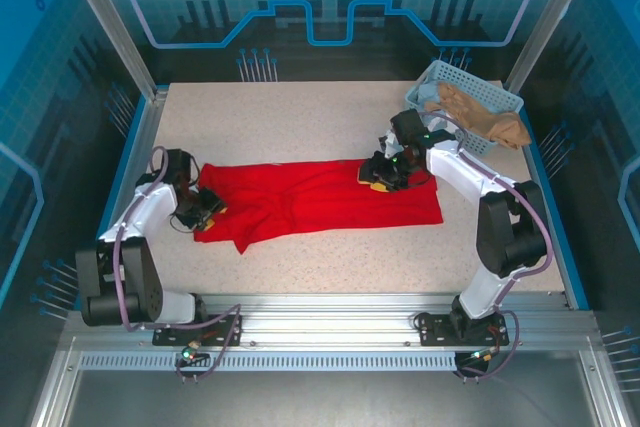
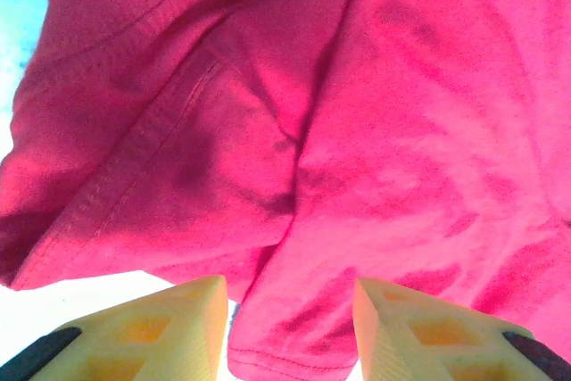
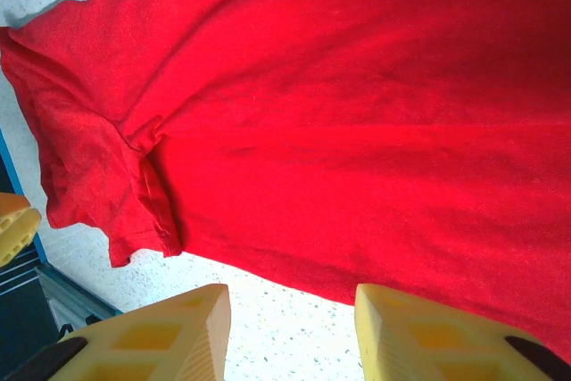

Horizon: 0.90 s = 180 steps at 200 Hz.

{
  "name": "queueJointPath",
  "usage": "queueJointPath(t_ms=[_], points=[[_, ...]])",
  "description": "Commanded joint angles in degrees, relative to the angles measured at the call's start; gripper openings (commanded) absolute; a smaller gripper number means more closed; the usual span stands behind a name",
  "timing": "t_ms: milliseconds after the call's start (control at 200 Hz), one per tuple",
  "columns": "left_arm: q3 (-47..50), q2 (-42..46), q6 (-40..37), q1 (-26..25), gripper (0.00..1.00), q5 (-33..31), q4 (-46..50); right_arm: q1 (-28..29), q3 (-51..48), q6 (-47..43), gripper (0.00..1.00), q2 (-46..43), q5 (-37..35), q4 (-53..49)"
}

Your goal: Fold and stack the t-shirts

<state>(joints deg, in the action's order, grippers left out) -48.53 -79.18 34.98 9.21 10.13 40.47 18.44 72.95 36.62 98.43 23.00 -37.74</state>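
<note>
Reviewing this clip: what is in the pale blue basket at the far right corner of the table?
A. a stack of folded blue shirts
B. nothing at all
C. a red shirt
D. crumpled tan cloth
D: in the top view the basket holds crumpled tan cloth, while the red t-shirt lies spread out on the table, outside the basket.

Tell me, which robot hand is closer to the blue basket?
Right. The right gripper is over the shirt's far edge, a little left of the basket. The left gripper is at the shirt's other end, far from the basket.
</note>
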Motion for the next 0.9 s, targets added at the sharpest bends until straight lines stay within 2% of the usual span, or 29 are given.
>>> queueJointPath(t_ms=[0,120,340,595,745,895], points=[[0.0,-2.0,-1.6,-0.1,0.43,2.6,-5.5,0.9,-0.7,0.4,0.42,-0.9,1.1,0.5],[-2.1,-6.7,-2.8,-0.1,0.41,4.4,-8.7,1.0,-1.2,-0.1,0.44,-1.3,2.8,1.7],[-5.0,-13.7,-7.4,-0.1,0.38,2.2,-7.7,1.6,-2.1,-0.1,0.55,-3.7,8.3,6.5],[-3.8,-16.4,-8.3,-0.1,0.36,4.3,-12.0,1.7,-2.3,0.7,0.55,-4.5,8.9,7.1],[-3.6,-16.4,-8.7,-0.1,0.25,3.8,-12.4,1.7,-2.6,0.8,0.55,-4.7,8.9,7.1],[-4.6,-13.6,-7.8,-0.1,0.06,3.0,-11.4,1.7,-2.7,0.9,0.54,-4.1,8.7,6.9]])
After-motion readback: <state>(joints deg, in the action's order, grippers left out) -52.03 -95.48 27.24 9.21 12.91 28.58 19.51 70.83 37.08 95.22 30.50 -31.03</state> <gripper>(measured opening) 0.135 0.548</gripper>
